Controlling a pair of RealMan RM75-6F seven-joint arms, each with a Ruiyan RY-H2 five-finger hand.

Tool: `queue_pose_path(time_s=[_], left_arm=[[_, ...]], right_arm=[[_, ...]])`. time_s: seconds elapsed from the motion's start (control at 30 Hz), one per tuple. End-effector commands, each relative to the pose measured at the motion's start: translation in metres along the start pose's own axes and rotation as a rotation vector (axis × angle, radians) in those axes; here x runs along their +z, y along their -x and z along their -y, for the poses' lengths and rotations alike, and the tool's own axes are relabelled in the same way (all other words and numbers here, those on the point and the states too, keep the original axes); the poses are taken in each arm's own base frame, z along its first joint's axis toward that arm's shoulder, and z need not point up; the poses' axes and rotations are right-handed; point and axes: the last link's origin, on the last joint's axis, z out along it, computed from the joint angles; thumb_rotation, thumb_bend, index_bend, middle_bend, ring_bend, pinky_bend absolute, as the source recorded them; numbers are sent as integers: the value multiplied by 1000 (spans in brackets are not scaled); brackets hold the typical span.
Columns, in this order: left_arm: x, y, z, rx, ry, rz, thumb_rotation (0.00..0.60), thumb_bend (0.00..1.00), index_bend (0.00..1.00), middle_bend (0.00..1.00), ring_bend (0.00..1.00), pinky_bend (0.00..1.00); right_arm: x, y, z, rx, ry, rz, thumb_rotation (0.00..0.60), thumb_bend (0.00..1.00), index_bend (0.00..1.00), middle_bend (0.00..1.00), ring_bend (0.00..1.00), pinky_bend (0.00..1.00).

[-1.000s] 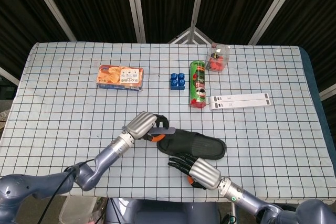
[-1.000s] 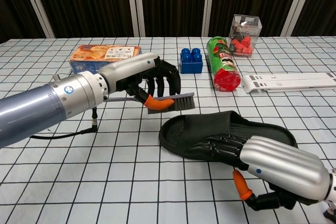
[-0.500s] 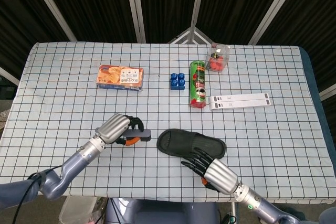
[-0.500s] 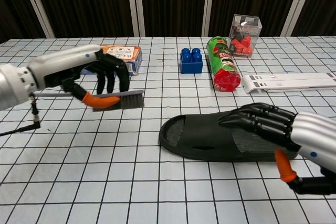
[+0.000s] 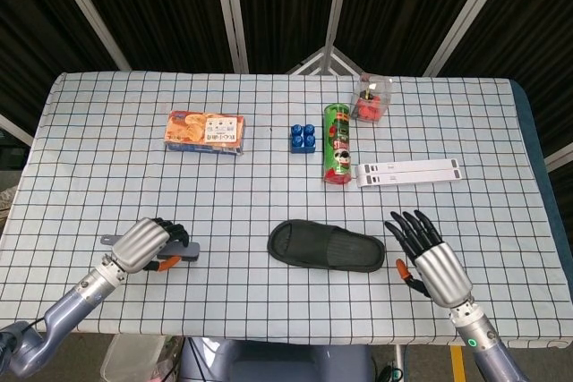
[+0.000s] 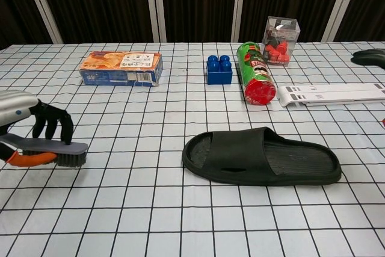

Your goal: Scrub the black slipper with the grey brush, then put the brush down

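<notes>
The black slipper (image 5: 327, 246) (image 6: 262, 156) lies flat on the checked cloth near the table's front, with no hand touching it. My left hand (image 5: 147, 241) (image 6: 27, 124) is far to the slipper's left and grips the grey brush (image 5: 179, 250) (image 6: 59, 151), bristles down at the cloth. Whether the bristles touch the cloth I cannot tell. My right hand (image 5: 433, 262) is to the right of the slipper, lifted, fingers spread, holding nothing. In the chest view only its dark fingertips (image 6: 369, 58) show at the right edge.
At the back stand an orange snack box (image 5: 205, 131), a blue toy block (image 5: 303, 138), a green crisps can (image 5: 337, 155) lying down, a clear box of red pieces (image 5: 372, 98) and a white flat strip (image 5: 408, 171).
My left hand has carried the brush leftward and down, away from the slipper. My right hand has let go of the slipper, moved right and spread its fingers.
</notes>
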Motion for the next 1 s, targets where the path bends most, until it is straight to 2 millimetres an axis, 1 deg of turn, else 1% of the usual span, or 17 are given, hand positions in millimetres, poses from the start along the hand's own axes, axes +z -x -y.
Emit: queue_pose_path(time_s=[0.03, 0.1, 0.2, 0.27, 0.3, 0.37, 0.43, 0.47, 0.5, 0.53, 0.57, 0.63, 0.7, 0.77, 0.87, 0.97, 1.0], left_arm=[[-10, 16, 4, 84, -24, -44, 600, 691, 463, 626, 517, 539], [-11, 24, 7, 139, -27, -52, 600, 668, 462, 622, 517, 535], [-13, 34, 7, 171, -18, -51, 600, 638, 461, 620, 517, 534], [-13, 39, 6, 176, -10, -56, 600, 587, 460, 617, 515, 528], [-12, 40, 5, 179, -4, -65, 600, 541, 459, 615, 514, 510], [-10, 43, 2, 192, 5, -87, 600, 398, 458, 613, 506, 432], [-9, 45, 2, 211, 3, -104, 600, 300, 455, 605, 484, 376], [-8, 47, 1, 219, -2, -114, 600, 269, 450, 596, 468, 361], [-7, 48, 1, 219, -8, -120, 600, 220, 430, 571, 430, 335], [-6, 49, 1, 216, -17, -126, 600, 193, 409, 550, 404, 321], [-5, 51, 1, 207, -28, -130, 600, 157, 370, 508, 358, 299], [-4, 52, 1, 184, -43, -131, 600, 102, 263, 410, 275, 265], [-3, 53, 0, 150, -55, -132, 600, 60, 153, 315, 212, 241], [-4, 52, 1, 103, -77, -143, 600, 32, 74, 240, 168, 226], [-8, 46, 2, 49, -105, -173, 600, 20, 18, 190, 142, 219], [-14, 39, 2, -22, -119, -186, 600, 9, 1, 147, 112, 207], [-16, 36, 1, -41, -119, -187, 600, 6, 0, 116, 96, 201]], right_arm=[[-5, -13, -6, -21, 90, -22, 600, 581, 0, 0, 0, 0], [-7, -17, -8, -7, 126, -7, 600, 581, 0, 0, 0, 0], [-8, -19, -9, 9, 152, 18, 600, 581, 0, 0, 0, 0], [-9, -20, -10, 7, 162, 33, 600, 581, 0, 0, 0, 0], [-9, -20, -10, 3, 168, 42, 600, 581, 0, 0, 0, 0], [-9, -20, -10, 0, 175, 60, 600, 581, 0, 0, 0, 0], [-9, -20, -10, 3, 180, 72, 600, 582, 0, 0, 0, 0], [-9, -19, -10, 6, 183, 81, 600, 581, 0, 0, 0, 0], [-9, -19, -10, 8, 185, 85, 600, 581, 0, 0, 0, 0], [-9, -20, -10, 10, 187, 89, 600, 581, 0, 0, 0, 0], [-9, -20, -11, 11, 188, 94, 600, 581, 0, 0, 0, 0], [-9, -20, -11, 10, 188, 96, 600, 581, 0, 0, 0, 0], [-9, -20, -11, 7, 189, 99, 600, 581, 0, 0, 0, 0], [-9, -20, -11, 5, 190, 101, 600, 582, 0, 0, 0, 0], [-9, -21, -13, 12, 198, 105, 600, 581, 0, 0, 0, 0], [-9, -24, -15, 14, 205, 95, 600, 581, 0, 0, 0, 0], [-9, -25, -15, 13, 205, 92, 600, 581, 0, 0, 0, 0]])
